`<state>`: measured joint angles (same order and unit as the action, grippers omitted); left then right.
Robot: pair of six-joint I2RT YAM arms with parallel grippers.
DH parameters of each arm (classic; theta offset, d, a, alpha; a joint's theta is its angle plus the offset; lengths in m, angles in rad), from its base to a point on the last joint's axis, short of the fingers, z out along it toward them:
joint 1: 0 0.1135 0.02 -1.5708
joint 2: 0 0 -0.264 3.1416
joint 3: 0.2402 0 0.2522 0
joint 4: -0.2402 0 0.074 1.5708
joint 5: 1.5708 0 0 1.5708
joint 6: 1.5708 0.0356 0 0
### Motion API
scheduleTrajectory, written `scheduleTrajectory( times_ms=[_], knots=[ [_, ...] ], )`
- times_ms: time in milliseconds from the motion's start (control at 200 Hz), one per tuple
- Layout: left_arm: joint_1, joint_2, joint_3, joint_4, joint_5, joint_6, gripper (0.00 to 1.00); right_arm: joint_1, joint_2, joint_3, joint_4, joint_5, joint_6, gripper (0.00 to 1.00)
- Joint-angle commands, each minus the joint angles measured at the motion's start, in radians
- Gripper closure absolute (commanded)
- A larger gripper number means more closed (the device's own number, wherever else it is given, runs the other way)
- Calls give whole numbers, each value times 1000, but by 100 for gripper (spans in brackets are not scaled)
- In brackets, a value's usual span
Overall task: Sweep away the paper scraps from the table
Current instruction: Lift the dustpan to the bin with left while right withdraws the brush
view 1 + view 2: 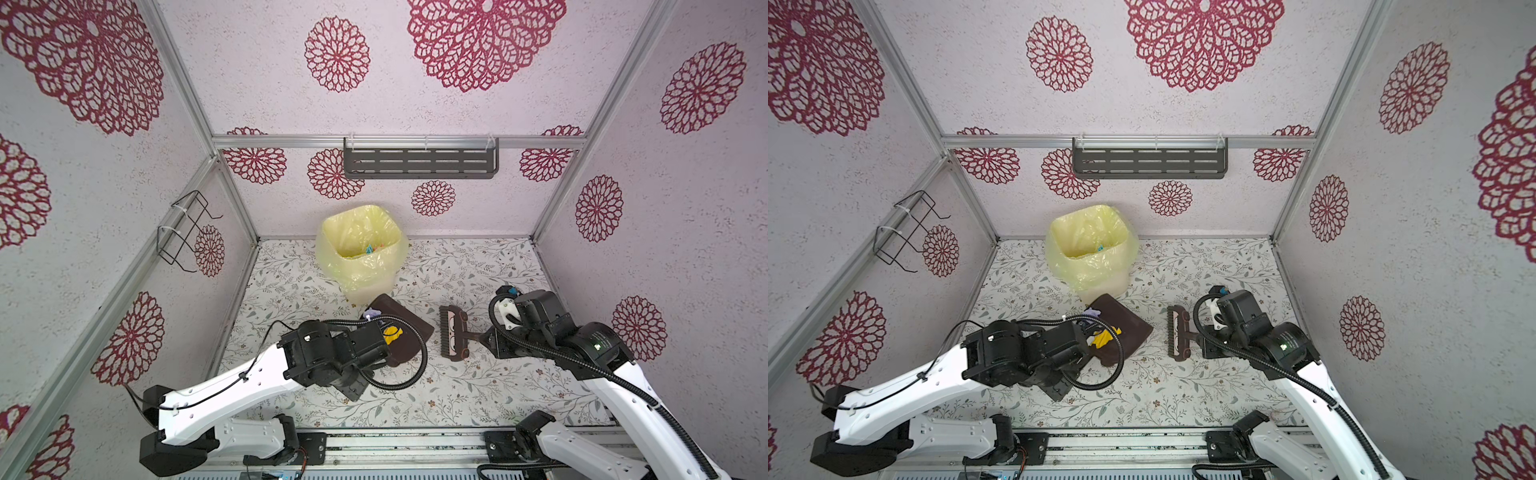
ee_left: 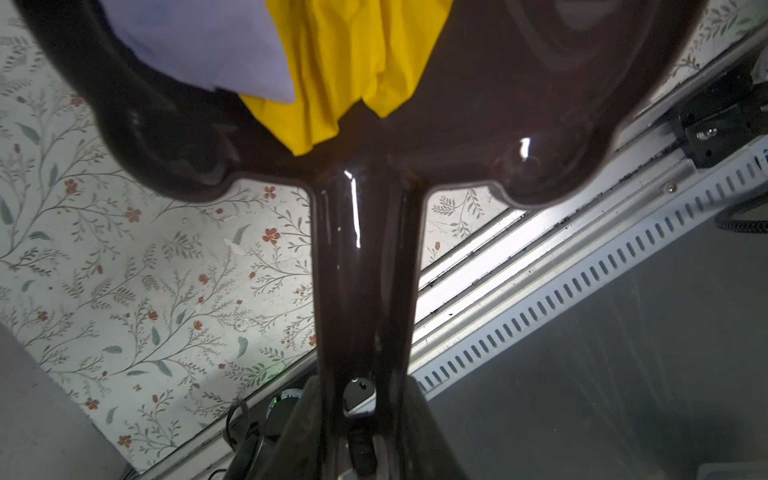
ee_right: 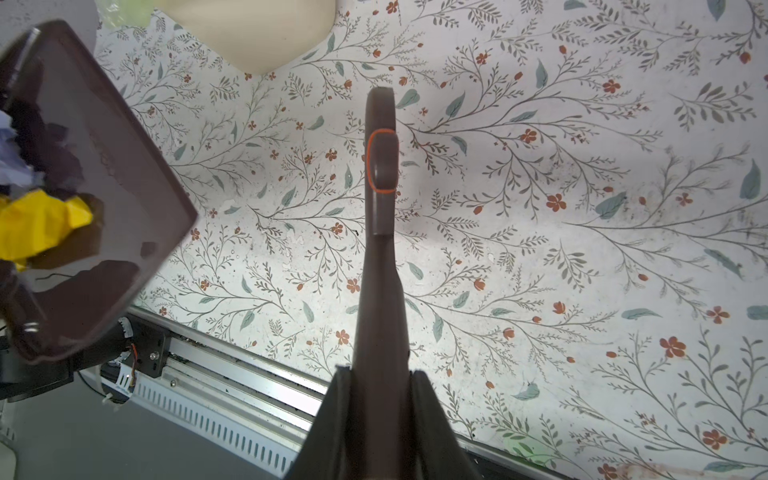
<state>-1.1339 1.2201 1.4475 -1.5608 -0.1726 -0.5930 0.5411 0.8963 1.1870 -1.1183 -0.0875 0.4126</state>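
On the near side of the yellow-lined bin [image 1: 365, 270], the left claw [image 2: 361, 432] grasps the dark brown plastic dustpan [image 1: 390, 309] with yellow and lilac paper scraps [image 1: 393, 332] inside; the right claw [image 3: 376, 415] clenches the brown brush [image 1: 453, 336]. Next, probably, tipping them into the bin.

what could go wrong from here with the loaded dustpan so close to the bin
1. The yellow scrap and lilac scrap lie loose at the handle end of the dustpan held by the left gripper. A quick tilt could throw them past the bin onto the table.
2. The pan's front edge is near the bin's slack bag and might snag it or push the bin.
3. The left arm's cable loops over the pan and could knock scraps out.
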Motion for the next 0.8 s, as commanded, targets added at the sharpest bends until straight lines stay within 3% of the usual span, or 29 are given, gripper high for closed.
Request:
scheduleTrajectory(
  times_ms=[0, 285, 350, 465, 796],
  knots=[
    [76, -19, 86, -125, -53, 20, 100, -12, -23, 10, 53, -29, 14, 100],
    [347, 27, 307, -202, -62, 174, 100, -33, -37, -11, 79, -59, -6, 100],
    [436, 29, 323, -168, 6, 212, 100, -38, -43, -16, 84, -67, -7, 100],
    [531, 72, 389, -165, 25, 258, 100, -43, -54, -29, 90, -85, -7, 100],
    [681, 205, 492, -117, 16, 337, 100, -56, -77, -29, 91, -108, -17, 100]
  ],
)
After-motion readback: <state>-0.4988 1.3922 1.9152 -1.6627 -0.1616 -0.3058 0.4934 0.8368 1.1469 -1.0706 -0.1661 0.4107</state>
